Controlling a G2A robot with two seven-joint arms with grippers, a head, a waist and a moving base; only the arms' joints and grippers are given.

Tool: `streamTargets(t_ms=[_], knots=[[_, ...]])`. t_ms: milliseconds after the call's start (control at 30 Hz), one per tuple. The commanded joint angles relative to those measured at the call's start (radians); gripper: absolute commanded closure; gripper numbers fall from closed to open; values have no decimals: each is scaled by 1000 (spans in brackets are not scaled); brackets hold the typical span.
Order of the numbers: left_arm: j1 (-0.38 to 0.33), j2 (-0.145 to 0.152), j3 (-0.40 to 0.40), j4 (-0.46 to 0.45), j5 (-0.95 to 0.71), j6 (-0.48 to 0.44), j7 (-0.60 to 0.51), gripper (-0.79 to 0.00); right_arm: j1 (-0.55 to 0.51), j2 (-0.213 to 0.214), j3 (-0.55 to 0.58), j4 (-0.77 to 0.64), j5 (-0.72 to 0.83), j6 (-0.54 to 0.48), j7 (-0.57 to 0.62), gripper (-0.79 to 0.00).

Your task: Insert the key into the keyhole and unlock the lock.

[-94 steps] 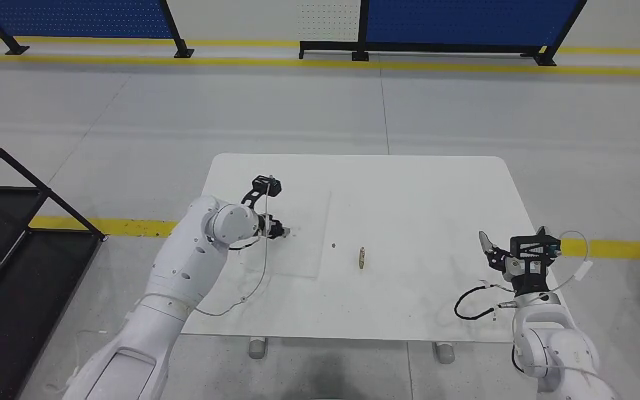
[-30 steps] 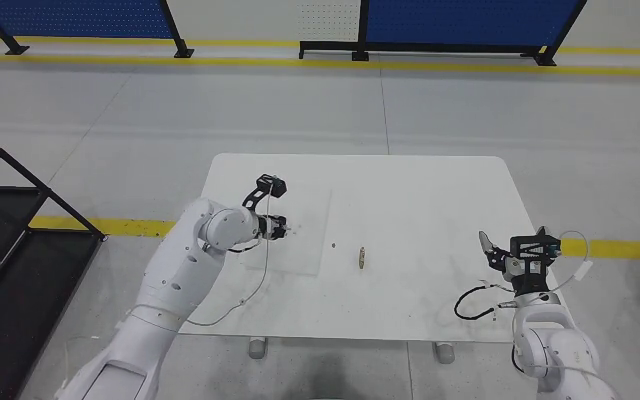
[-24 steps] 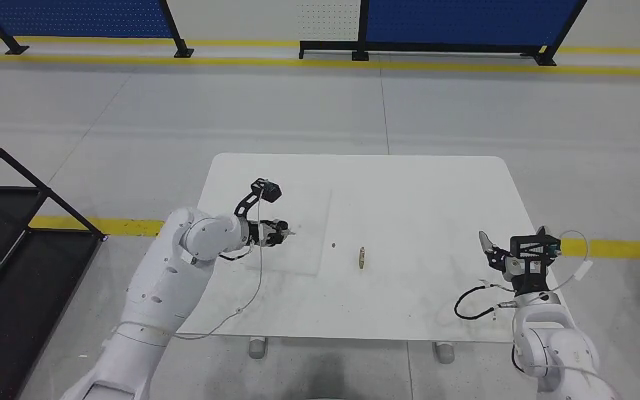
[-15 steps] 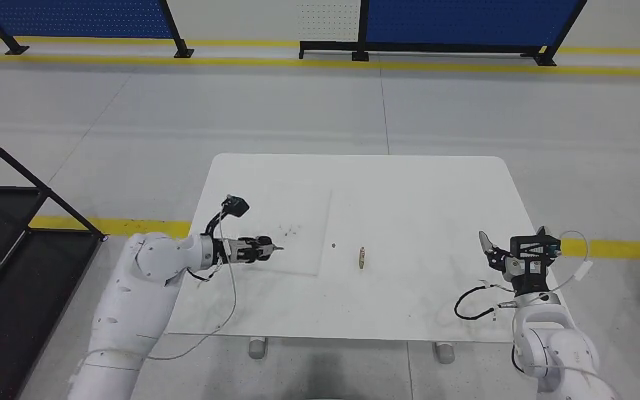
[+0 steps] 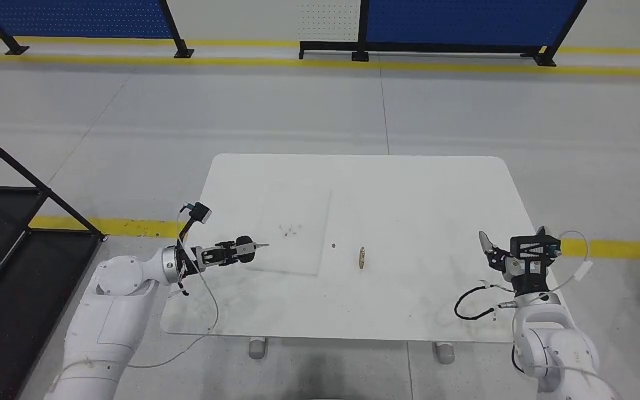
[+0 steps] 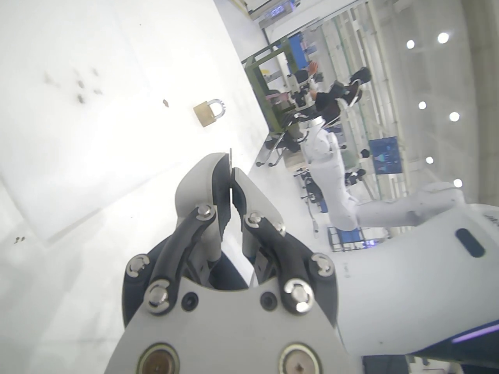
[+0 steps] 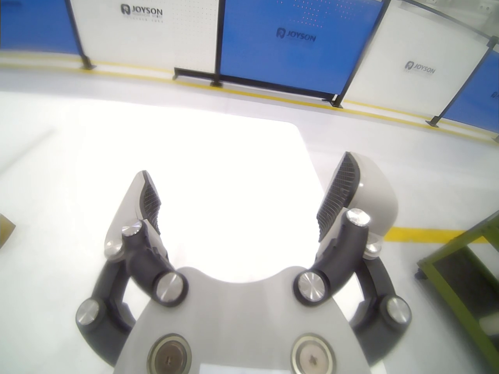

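A small brass padlock [image 5: 360, 259] stands upright near the middle of the white table [image 5: 430, 190], its shackle closed; the left wrist view shows the padlock [image 6: 209, 112] well ahead of my fingers. My left gripper [image 5: 245, 247] hovers by the table's left front part, shut on the key [image 6: 230, 156], whose thin metal blade pokes out between the fingertips toward the padlock. My right gripper [image 5: 513, 243] stands open near the table's right front edge, with nothing between its fingers [image 7: 245, 173]. A tan corner at the edge of the right wrist view may be the padlock [image 7: 4, 229].
A thin white mat [image 5: 300, 235] covers the table's left half, with several small dark specks [image 5: 288, 228] on it and a dark dot [image 5: 332, 243] beside it. A black cable [image 5: 474, 302] loops by the right arm. Blue and white barrier panels [image 5: 460, 20] stand behind.
My left arm has pulled back from the specks on the mat toward the table's left front, carrying the key with it. The right arm and the padlock have not moved.
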Motion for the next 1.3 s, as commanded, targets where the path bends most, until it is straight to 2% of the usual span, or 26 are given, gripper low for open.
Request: streamTargets(t_ms=[0,100,467,567,667,867,1100,1267], knots=[[3,12,8,-3,-30,-1,1,0,0,0,0,0,0,0,0,-785],[4,26,14,4,-51,-13,13,0,0,0,0,0,0,0,0,-785],[4,26,14,4,-51,-13,13,0,0,0,0,0,0,0,0,-785],[4,26,14,4,-51,-13,13,0,3,-1,-27,-16,-14,-40,38,-785],[4,26,14,4,-51,-13,13,0,13,0,-67,-71,-36,-96,148,-785],[4,26,14,4,-51,-13,13,0,49,-7,-164,-178,-11,-142,393,-785],[4,26,14,4,-51,-13,13,0,181,-15,-245,-255,125,-163,770,-785],[4,26,14,4,-51,-13,13,0,295,-25,-317,-256,201,-113,1001,-785]])
